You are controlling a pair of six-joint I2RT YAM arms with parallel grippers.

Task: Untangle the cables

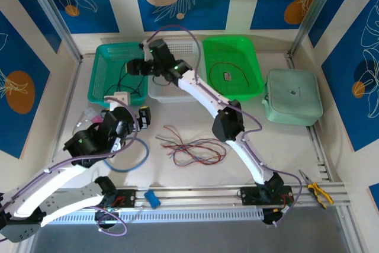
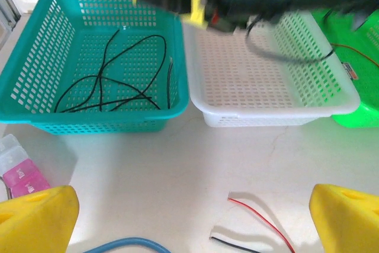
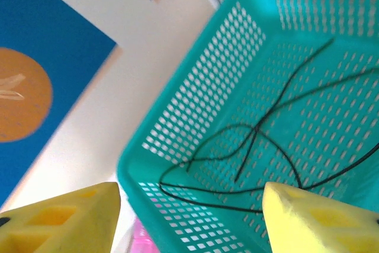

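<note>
Black cables beneath right pincer

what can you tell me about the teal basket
The teal basket is a rectangular plastic tray with perforated, sloping walls and a smooth rim. It sits upright on the pale table, leftmost in the row of baskets, with its right rim seemingly touching the white basket. A thin black cable lies loosely looped across its floor.
</note>
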